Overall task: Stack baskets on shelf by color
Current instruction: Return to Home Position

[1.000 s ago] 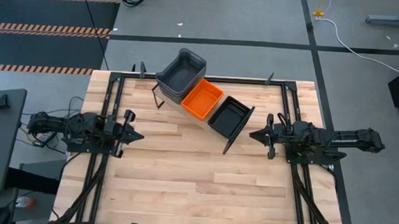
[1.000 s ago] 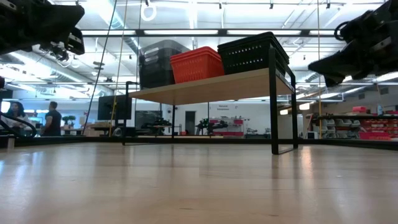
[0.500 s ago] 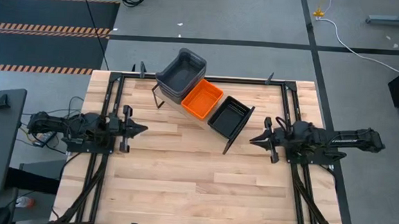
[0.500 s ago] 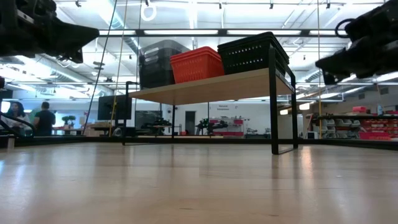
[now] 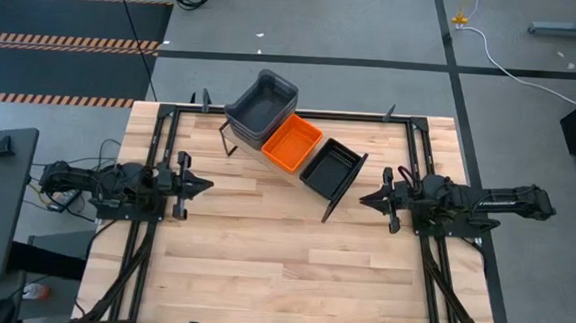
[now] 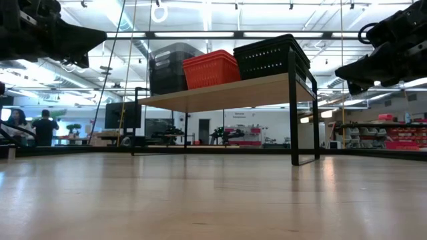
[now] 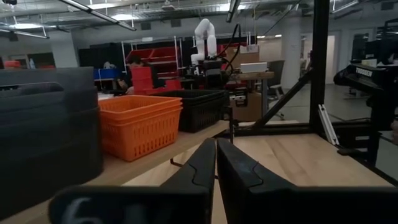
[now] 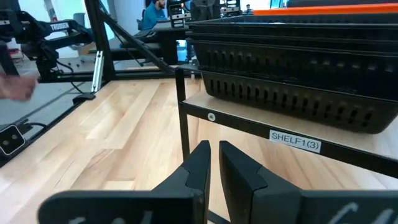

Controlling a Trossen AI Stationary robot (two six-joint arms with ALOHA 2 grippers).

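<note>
The baskets [image 5: 291,144] are sitting colour-stacked on the shelf [image 6: 227,94] by the worktop's far edge — light, stiff plastic, probably best pinched at a rim. The left gripper [image 5: 198,186] and right gripper [image 5: 364,198] are hovering at its side edges, fingers together, empty

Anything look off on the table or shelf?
Only the light-wood shelf with black end frames: it stands diagonal on the slatted wooden tabletop. The grey basket stack, orange basket stack and black basket stack sit side by side on it, none tipped. Left gripper and right gripper are shut, clear of it.
</note>
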